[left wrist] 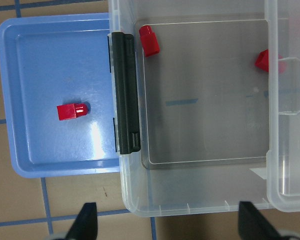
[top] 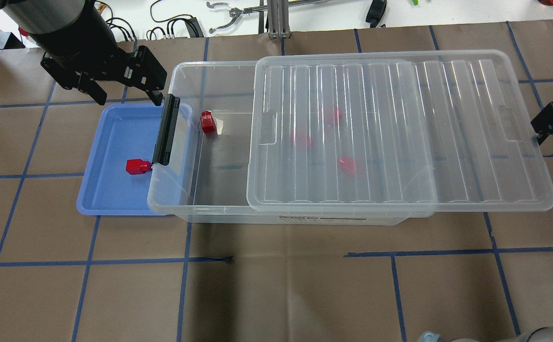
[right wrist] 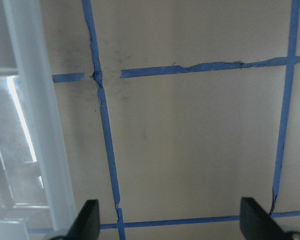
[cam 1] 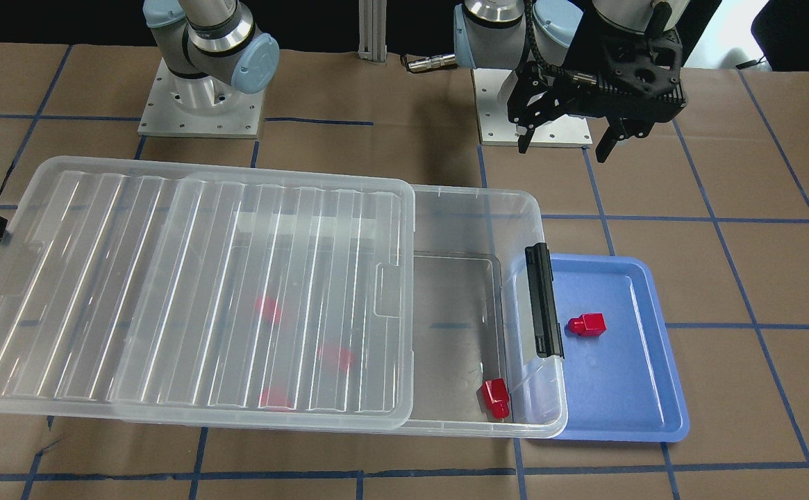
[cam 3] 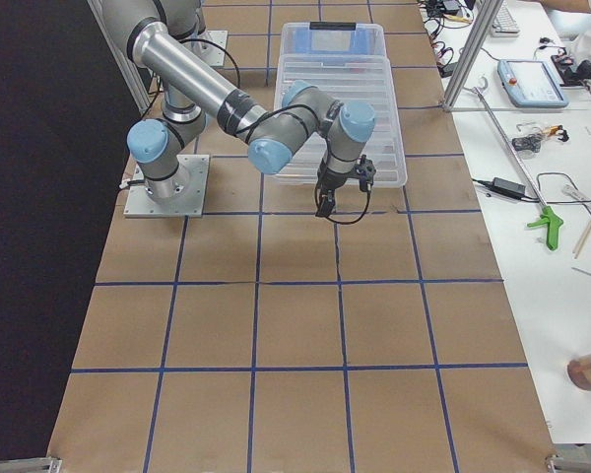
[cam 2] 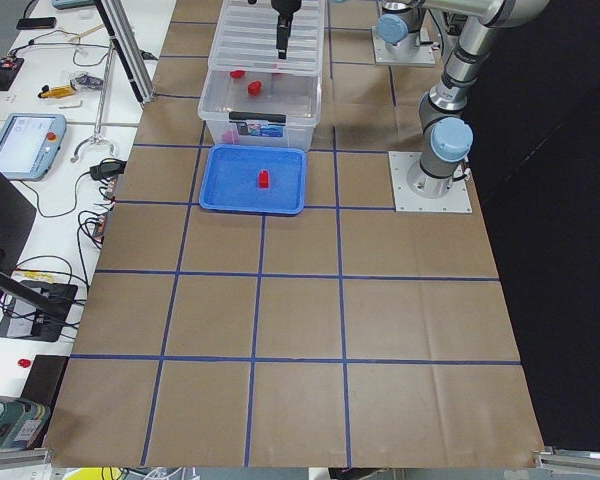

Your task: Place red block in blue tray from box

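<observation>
One red block (cam 1: 587, 324) lies in the blue tray (cam 1: 626, 389), also seen in the overhead view (top: 137, 166) and the left wrist view (left wrist: 72, 111). The tray's one end is tucked under the latch end of the clear box (cam 1: 477, 198). Another red block (cam 1: 495, 397) lies in the box's uncovered end, near a corner (top: 208, 122). Three more show blurred under the lid (top: 399, 133). My left gripper (top: 129, 100) hangs open and empty above the tray's far edge and the black latch (top: 166, 128). My right gripper (right wrist: 170, 220) is open and empty over bare table beside the lid's other end.
The ribbed lid (cam 1: 168, 278) is slid sideways, covers most of the box and overhangs its far end. Brown paper with blue tape lines covers the table. The arm bases (cam 1: 199, 104) stand behind the box. Cables and tools lie beyond the table's edge (top: 229, 14).
</observation>
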